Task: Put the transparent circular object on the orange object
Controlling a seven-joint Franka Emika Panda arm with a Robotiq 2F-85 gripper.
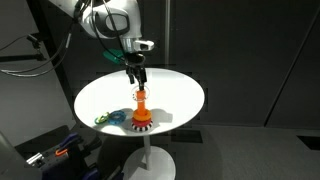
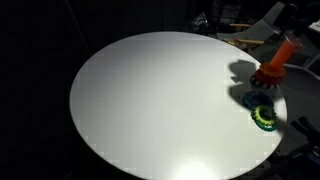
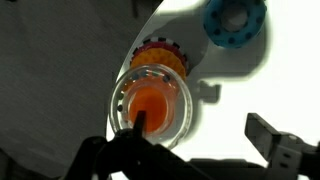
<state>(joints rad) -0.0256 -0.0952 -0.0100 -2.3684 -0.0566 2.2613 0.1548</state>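
My gripper (image 3: 205,150) is released, jaws wide, hanging above the peg (image 3: 150,102). One finger (image 3: 132,145) overlaps the clear ring (image 3: 182,110) at its six o'clock rim; I cannot tell if they touch. The wrist view shows this ring: it circles the peg. The red base (image 3: 160,52) peeks out at twelve and the blue ring (image 3: 235,22) lies at one o'clock. Farther off, the green ring (image 1: 103,120) (image 2: 265,120) shows in both exterior views only, on the table (image 2: 150,100).

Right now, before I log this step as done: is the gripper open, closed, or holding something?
Gripper: open, holding nothing; the clear ring is around the orange peg below it.
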